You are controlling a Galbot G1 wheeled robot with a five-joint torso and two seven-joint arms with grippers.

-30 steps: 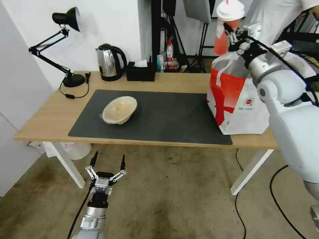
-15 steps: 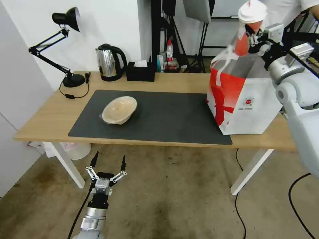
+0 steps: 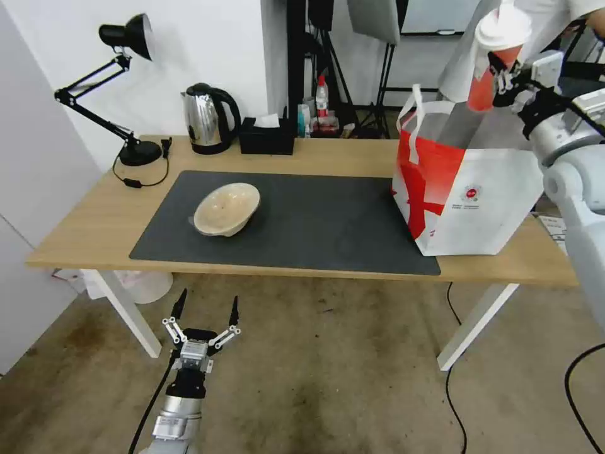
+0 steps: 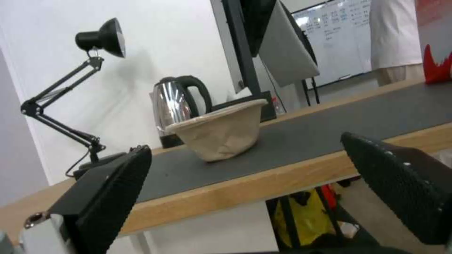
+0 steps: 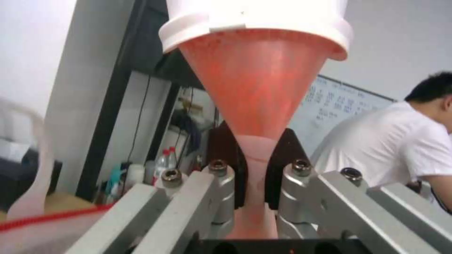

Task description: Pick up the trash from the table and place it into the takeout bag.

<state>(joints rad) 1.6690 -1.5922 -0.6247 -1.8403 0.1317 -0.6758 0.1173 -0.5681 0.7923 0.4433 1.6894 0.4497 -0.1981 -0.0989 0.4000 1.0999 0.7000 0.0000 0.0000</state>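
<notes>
My right gripper (image 3: 501, 79) is shut on the red cup (image 3: 490, 69) with a white lid, holding it in the air above the far right part of the open takeout bag (image 3: 463, 189). The right wrist view shows the cup (image 5: 256, 88) pinched low between the black pads (image 5: 226, 155). A beige shallow bowl (image 3: 227, 209) stands upright on the dark grey mat (image 3: 315, 221) of the table (image 3: 94, 221); the left wrist view has the bowl (image 4: 221, 132) too. My left gripper (image 3: 205, 309) hangs open in front of the table's front edge, over the floor.
A steel kettle (image 3: 208, 118), a black tissue box (image 3: 267, 135) and a black desk lamp (image 3: 129, 88) stand along the back of the table. A white wall is on the left. Cables (image 3: 457, 403) lie on the floor.
My right gripper has carried the red cup to the right, from above the bag's near left corner to above its far right side. The left arm and the bowl have not moved.
</notes>
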